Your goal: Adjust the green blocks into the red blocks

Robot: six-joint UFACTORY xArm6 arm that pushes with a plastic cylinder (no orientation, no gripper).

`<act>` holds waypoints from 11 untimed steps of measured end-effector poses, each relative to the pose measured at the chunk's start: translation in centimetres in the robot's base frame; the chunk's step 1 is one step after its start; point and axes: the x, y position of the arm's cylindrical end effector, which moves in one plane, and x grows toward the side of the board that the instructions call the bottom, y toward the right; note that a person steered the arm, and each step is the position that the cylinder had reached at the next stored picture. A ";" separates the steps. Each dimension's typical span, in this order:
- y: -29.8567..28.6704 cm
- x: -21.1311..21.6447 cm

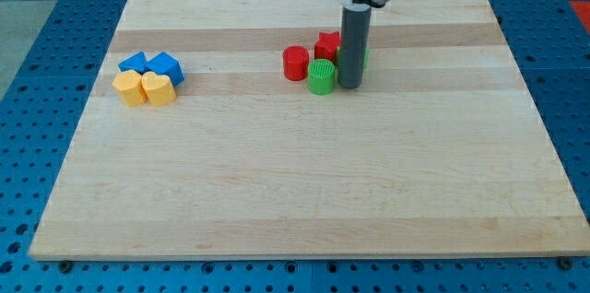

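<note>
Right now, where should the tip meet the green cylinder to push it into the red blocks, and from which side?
No gripping, only pushing. The green cylinder already touches the red cylinder. My tip stands at its right. I'd probably press its lower side, pushing toward the view's top, into the red block.

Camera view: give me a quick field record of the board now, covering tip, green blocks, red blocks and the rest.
tip: my tip is down on the board, right of the green cylinder
green blocks: green cylinder touching the reds; a second green block mostly hidden behind the rod
red blocks: red cylinder and red block, at the view's top centre
other blocks: two blue blocks and two yellow blocks, clustered at the view's left
</note>
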 end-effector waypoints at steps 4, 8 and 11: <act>-4.5 1.1; -4.5 2.8; 6.3 2.5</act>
